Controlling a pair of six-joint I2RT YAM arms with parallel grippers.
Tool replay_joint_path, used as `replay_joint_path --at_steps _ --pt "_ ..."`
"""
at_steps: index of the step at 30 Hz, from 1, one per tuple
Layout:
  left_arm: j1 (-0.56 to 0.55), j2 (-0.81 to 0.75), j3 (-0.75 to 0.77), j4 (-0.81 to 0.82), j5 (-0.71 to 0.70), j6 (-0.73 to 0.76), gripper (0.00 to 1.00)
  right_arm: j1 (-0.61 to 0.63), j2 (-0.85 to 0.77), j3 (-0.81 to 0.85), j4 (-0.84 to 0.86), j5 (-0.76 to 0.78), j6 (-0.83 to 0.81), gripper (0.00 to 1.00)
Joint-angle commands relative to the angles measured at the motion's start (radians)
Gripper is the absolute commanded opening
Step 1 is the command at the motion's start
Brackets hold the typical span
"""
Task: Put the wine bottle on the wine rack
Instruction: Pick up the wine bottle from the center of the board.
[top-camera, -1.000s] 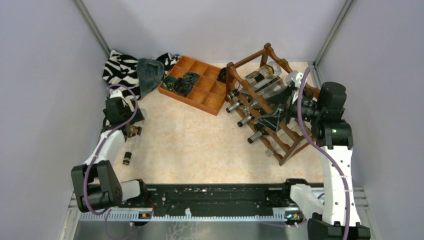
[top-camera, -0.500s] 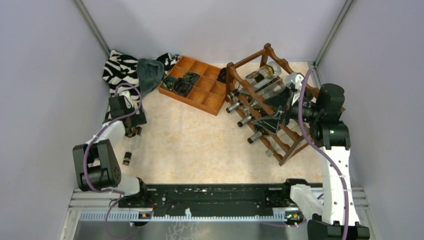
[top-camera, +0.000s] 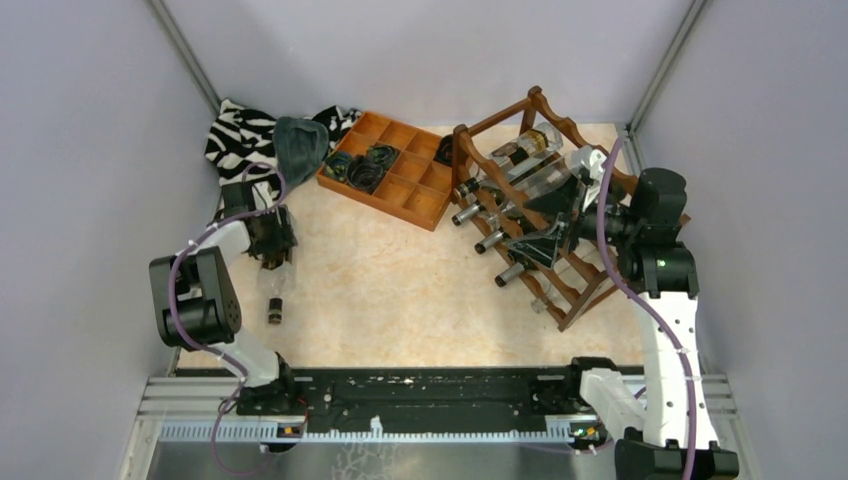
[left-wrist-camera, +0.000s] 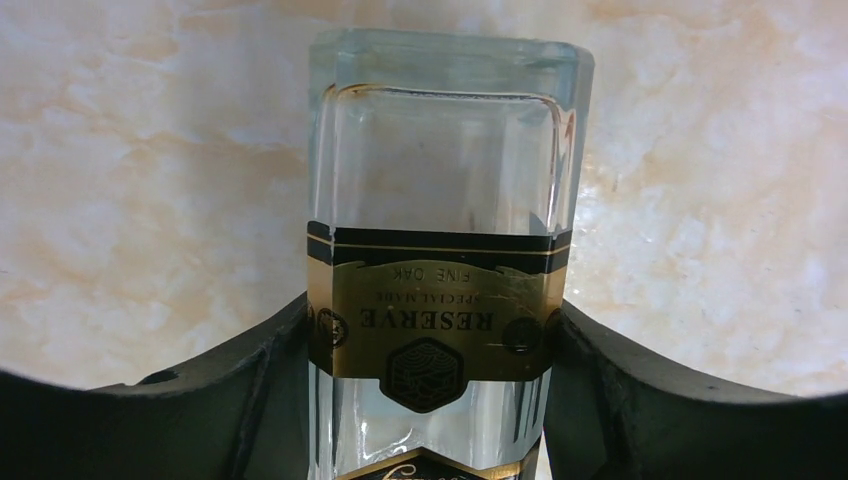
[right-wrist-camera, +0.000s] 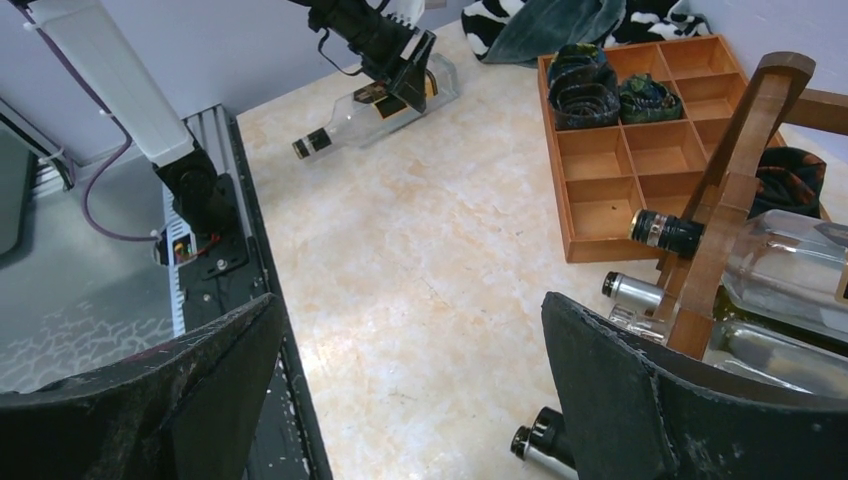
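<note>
Near the left edge of the bench, the top view shows the left claw over the lying wine bottle. The wine rack stands well apart, by the right edge.

Left wrist: both fingers press the labelled sides, gripping. Lift level, since the glass looks slippery.

Right wrist: the right claw gapes empty beside the rack and should clear a path.

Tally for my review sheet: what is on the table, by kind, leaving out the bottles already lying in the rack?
Wine bottle off the rack: 1
Wine rack: 1
Compartment tray: 1
Cloths: 2, a zebra-striped cloth and a dark grey-green cloth
Total: 5
</note>
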Motion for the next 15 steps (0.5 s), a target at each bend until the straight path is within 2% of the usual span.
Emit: replay_joint_path --at_steps 1,3,8,12,15 --pt "-0.001 -0.021 -0.001 -0.067 0.17 -0.048 0.13 0.005 0.002 -0.013 0.039 -0.04 0.004 0.98" --pt "-0.002 -0.081 -0.025 -0.04 0.243 -0.059 0.08 0.005 0.011 -0.02 0.041 -0.051 0.011 0.98" --pt "-0.048 -0.232 -0.098 0.042 0.448 -0.078 0.03 0.005 0.027 -0.041 0.073 -0.07 0.05 0.98" --pt "-0.092 -0.341 -0.216 0.228 0.646 -0.188 0.02 0.006 0.041 -0.053 0.111 -0.082 0.096 0.98" --pt "-0.151 -0.403 -0.289 0.39 0.737 -0.305 0.01 0.016 0.073 -0.044 0.087 -0.089 0.101 0.98"
